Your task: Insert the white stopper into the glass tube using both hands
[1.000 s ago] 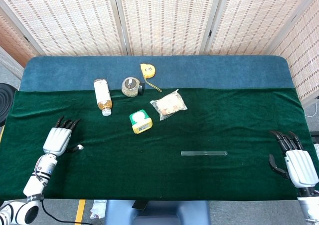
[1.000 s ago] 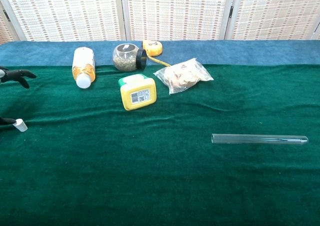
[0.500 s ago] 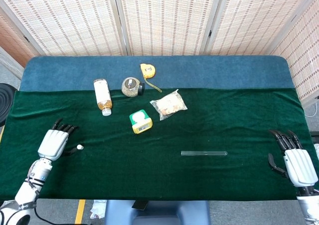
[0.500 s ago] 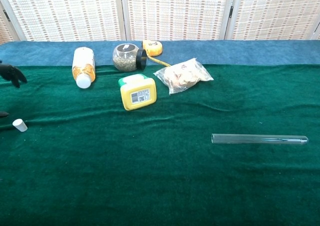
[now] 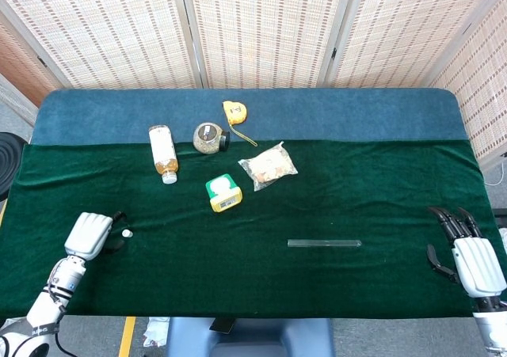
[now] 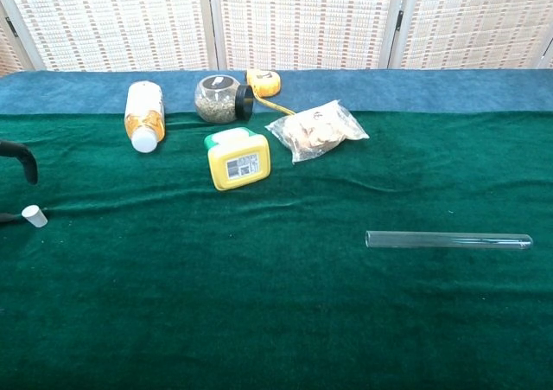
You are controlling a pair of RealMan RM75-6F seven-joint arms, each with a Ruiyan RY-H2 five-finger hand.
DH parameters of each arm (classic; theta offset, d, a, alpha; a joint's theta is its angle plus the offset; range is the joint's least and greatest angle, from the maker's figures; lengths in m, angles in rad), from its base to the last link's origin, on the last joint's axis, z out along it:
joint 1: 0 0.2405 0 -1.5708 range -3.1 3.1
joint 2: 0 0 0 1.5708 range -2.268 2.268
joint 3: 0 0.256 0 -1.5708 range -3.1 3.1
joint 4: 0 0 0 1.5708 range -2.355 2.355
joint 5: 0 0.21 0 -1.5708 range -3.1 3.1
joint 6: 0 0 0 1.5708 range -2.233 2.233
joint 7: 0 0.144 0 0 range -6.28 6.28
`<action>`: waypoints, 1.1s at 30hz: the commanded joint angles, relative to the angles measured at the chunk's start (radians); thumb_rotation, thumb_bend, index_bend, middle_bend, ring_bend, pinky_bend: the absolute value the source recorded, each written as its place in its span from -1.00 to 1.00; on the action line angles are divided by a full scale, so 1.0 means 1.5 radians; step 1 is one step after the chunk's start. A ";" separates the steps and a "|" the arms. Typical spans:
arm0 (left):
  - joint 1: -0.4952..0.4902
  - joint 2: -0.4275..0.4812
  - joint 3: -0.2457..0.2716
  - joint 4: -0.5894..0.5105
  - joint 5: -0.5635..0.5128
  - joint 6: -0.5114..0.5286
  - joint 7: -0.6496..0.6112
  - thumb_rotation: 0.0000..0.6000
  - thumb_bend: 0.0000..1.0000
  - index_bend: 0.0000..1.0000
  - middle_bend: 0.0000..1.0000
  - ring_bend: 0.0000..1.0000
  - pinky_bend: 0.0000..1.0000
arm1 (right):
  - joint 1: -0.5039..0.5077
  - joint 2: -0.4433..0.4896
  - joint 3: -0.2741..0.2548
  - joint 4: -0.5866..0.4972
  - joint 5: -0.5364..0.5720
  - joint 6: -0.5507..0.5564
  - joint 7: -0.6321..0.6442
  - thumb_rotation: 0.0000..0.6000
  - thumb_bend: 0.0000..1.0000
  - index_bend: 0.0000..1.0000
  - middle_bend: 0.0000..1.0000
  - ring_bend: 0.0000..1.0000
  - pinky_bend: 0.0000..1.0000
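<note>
The small white stopper [image 5: 126, 233] [image 6: 34, 216] lies on the green cloth at the near left. My left hand [image 5: 89, 235] sits just left of it with its fingers bent downward. One dark finger [image 6: 23, 155] arches above the stopper without touching it, and the stopper is not held. The glass tube [image 5: 324, 244] [image 6: 448, 239] lies flat and crosswise on the cloth at the near right. My right hand [image 5: 473, 259] rests at the far right edge with its fingers spread, well right of the tube, holding nothing.
At the back middle lie a capped bottle [image 5: 162, 152], a round jar [image 5: 209, 137], a yellow tape measure [image 5: 234, 111], a clear snack bag [image 5: 268, 165] and a yellow-green box [image 5: 223, 193]. The blue table edge [image 5: 253, 104] runs behind them.
My left hand has drawn back toward the near edge and bent its fingers down over the spot beside the stopper. The stopper, tube and right hand have stayed put.
</note>
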 commanded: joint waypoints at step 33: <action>-0.013 -0.036 0.002 0.050 -0.018 -0.044 -0.017 1.00 -0.25 0.00 1.00 0.84 0.69 | -0.001 -0.002 0.000 0.002 0.007 -0.005 -0.001 1.00 0.17 -0.77 -0.65 -0.61 -0.90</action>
